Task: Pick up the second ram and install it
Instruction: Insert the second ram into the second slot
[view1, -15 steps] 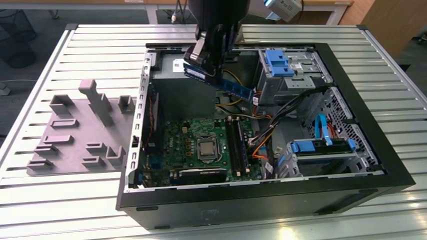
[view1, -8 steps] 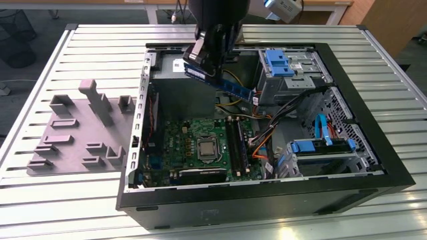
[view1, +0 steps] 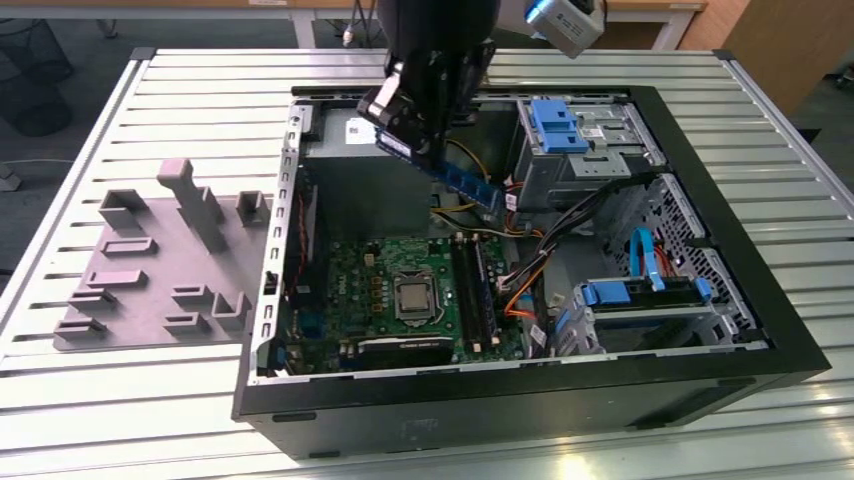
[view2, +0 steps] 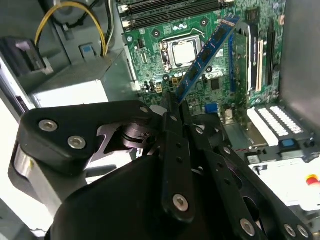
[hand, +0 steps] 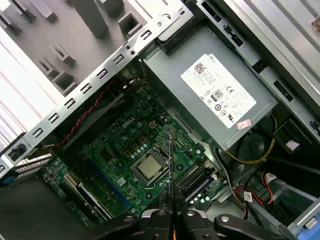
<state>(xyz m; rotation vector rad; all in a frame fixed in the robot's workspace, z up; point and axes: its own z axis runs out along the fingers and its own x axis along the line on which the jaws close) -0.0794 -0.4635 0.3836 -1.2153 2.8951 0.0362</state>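
Your workspace is a slatted metal table (view1: 160, 90) carrying an open computer case (view1: 747, 300), with a grey fixture tray (view1: 147, 270) lying just beside it on the exterior view's left. Inside the case you see the power supply (hand: 215, 95), the green motherboard (view1: 360, 275) with its CPU socket (view1: 414, 297), and the long black memory slots (view1: 470, 285) next to that socket. Your gripper (view2: 172, 107) is clamped on the second ram (view2: 205, 55), which hangs in the air above the board, tilted in the exterior view and edge-on in the first wrist view (hand: 170, 165), clear of every slot. You are in the carry stage: pick-up looks done, seating not yet. I judge the approach calls for squaring the stick's long edge with a free slot and keeping off the cables (view1: 534, 270) nearby.
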